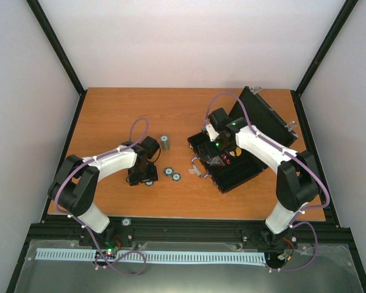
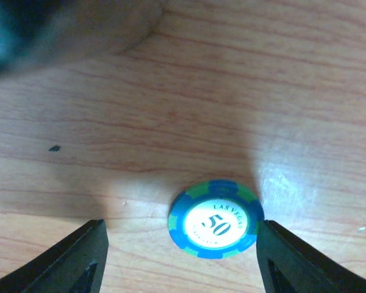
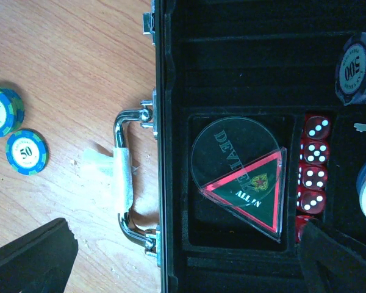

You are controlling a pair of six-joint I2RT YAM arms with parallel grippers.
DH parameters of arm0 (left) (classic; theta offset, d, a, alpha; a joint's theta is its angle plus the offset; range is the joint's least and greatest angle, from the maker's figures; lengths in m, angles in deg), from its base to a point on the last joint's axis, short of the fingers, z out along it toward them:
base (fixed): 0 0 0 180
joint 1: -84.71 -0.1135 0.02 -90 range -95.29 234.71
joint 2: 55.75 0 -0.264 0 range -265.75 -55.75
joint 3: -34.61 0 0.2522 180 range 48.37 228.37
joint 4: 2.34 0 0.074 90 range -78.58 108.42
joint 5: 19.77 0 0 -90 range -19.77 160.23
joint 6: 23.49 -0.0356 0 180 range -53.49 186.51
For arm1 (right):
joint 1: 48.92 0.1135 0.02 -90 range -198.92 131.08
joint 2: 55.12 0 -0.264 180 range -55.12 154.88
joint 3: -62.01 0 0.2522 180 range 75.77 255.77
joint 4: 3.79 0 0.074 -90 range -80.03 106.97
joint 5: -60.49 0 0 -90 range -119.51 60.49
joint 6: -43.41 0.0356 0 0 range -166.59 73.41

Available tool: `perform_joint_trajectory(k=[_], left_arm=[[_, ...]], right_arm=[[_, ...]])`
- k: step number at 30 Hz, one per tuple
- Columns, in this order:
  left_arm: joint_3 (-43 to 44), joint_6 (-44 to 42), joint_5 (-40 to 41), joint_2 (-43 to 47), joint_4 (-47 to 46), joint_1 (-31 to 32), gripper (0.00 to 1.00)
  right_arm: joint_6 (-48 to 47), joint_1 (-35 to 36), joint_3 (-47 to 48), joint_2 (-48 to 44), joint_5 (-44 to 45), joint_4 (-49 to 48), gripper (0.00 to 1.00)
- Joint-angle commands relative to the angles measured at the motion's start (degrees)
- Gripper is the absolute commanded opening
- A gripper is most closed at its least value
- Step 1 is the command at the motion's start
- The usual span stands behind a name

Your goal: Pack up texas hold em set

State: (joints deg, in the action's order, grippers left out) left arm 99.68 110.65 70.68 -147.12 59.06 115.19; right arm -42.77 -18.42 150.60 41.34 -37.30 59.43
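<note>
A blue-and-green 50 chip (image 2: 215,227) lies flat on the wood between the fingers of my open left gripper (image 2: 182,259). The right finger (image 2: 305,265) is at the chip's edge and the left finger (image 2: 73,262) stands well clear of it. The black case (image 1: 244,174) lies open on the right with its lid (image 1: 259,113) raised. My right gripper (image 3: 186,262) hangs open above it, holding nothing. In its foam tray lie a clear dealer disc (image 3: 226,149), an "ALL IN" triangle (image 3: 253,192), red dice (image 3: 314,165) and a 500 chip stack (image 3: 357,67).
Two more 50 chips (image 1: 168,171) (image 1: 176,176) lie between the arms, near the case's taped silver handle (image 3: 123,183). A short chip stack (image 1: 165,142) stands farther back. Black frame rails border the table (image 1: 110,116) on both sides.
</note>
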Motion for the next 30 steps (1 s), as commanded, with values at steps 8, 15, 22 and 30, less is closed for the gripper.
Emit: perform_joint_trajectory(k=[8,15,22,30], left_arm=[[3.2,-1.5,-2.5,-0.8,4.2,0.1,0.74],[4.7,-0.2,-4.0,-2.1,2.5,1.2,0.74],[4.2,-0.5,-4.0,-5.8,0.1,1.5,0.74],[0.0,-0.4,-3.3,-7.0,-2.6,1.5,0.72]], right_arm=[[-0.7,-0.4,-0.1,-1.0,-0.9,-1.0,1.00],[-1.0,-0.4,-0.4,-0.6,-0.9,-1.0,1.00],[-1.1,-0.4,-0.2,0.0,-1.1,-0.9,1.00],[-0.9,-0.4,-1.3,-0.2,-1.0,-1.1,1.00]])
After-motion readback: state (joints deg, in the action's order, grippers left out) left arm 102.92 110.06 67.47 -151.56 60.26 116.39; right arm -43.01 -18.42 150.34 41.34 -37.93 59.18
